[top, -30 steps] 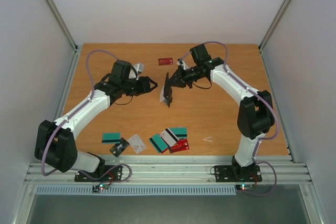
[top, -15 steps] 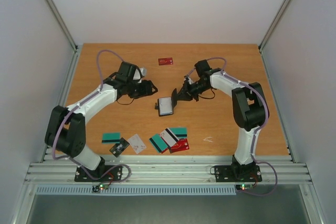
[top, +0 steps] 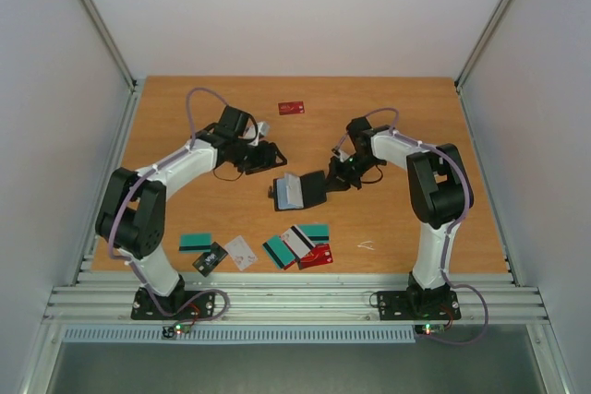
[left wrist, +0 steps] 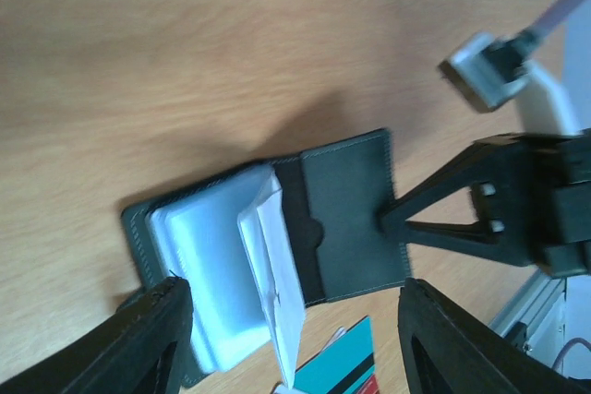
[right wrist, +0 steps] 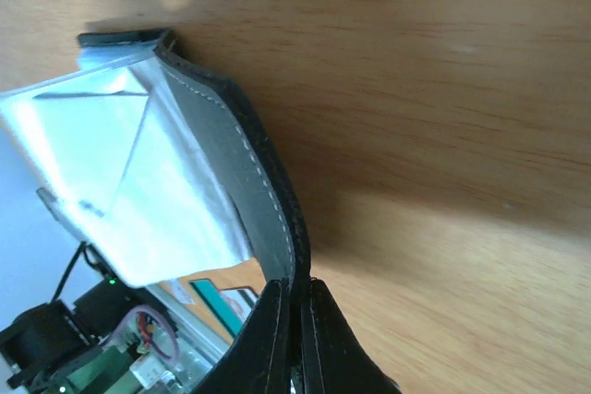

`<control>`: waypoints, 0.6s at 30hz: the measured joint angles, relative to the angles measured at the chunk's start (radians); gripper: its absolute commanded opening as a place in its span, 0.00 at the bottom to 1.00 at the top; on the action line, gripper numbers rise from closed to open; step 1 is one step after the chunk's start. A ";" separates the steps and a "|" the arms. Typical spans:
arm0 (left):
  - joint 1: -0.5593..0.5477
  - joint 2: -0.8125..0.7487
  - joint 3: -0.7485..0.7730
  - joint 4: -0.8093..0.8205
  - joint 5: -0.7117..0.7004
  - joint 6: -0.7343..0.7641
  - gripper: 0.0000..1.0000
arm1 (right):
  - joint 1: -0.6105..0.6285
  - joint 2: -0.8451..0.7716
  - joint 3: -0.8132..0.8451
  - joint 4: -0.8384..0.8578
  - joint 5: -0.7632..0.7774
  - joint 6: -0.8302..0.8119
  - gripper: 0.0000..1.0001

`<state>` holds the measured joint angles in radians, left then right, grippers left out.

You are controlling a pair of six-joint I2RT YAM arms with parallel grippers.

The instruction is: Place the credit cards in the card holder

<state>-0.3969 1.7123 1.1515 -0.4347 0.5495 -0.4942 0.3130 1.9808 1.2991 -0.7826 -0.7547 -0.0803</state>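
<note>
Card holder (top: 295,192) lies open mid-desk, one flap pinched by the right gripper (top: 332,179). Left gripper (top: 270,156) hangs spread beside it. Seven credit cards (top: 278,252) line the near edge; one red card (top: 292,108) sits by the far edge.

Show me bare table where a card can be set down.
Bare wood lies right of the right arm, toward the table edge, and between the red card and the far-right corner. Crowded: around the card holder and the near card row.
</note>
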 measured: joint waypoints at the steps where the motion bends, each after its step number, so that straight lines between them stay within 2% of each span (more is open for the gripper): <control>1: -0.004 0.002 0.018 -0.003 0.002 0.006 0.61 | -0.001 0.000 -0.002 -0.006 0.009 -0.001 0.01; 7: -0.027 0.017 0.069 -0.013 0.004 0.025 0.56 | -0.005 0.005 -0.016 -0.026 0.057 -0.003 0.01; 15: -0.061 0.107 0.103 -0.052 0.005 0.033 0.52 | -0.005 0.032 -0.044 -0.021 0.069 0.021 0.03; 18: -0.082 0.135 0.113 -0.053 0.013 0.032 0.48 | -0.005 0.034 -0.045 -0.021 0.068 0.024 0.04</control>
<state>-0.4793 1.8477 1.2648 -0.4873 0.5621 -0.4618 0.3084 2.0151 1.2537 -0.8032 -0.6872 -0.0563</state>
